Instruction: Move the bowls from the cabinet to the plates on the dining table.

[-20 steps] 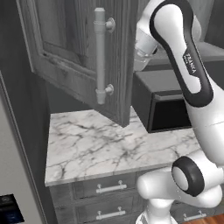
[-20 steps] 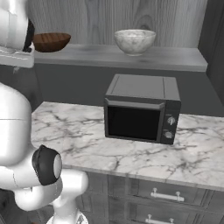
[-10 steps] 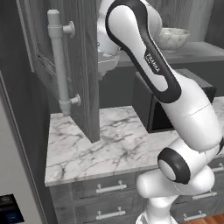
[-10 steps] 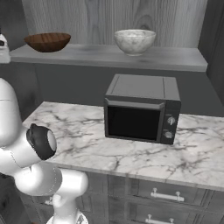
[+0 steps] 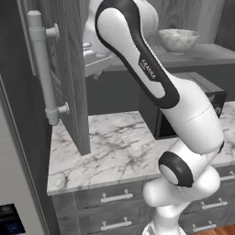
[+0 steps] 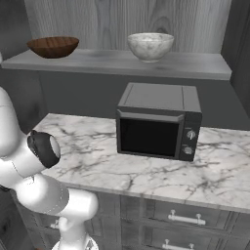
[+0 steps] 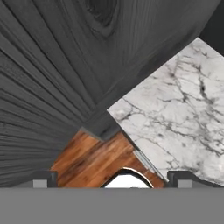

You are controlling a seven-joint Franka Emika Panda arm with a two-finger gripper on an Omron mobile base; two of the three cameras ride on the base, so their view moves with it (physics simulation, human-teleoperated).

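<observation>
Bowls, brown wooden bowl [image 6: 52, 47] upper left and marble bowl [image 6: 150, 46] upper centre, sit apart on the cabinet [image 6: 122, 62] shelf; our tool [image 7: 112, 180] stands wide, holding nothing.

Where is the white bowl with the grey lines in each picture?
Left base view: the marble bowl sits top right on the cabinet shelf, past the arm.
Right base view: it sits top centre on that shelf.
Hand view: not there.
Shared landmark: the black microwave below it.
</observation>
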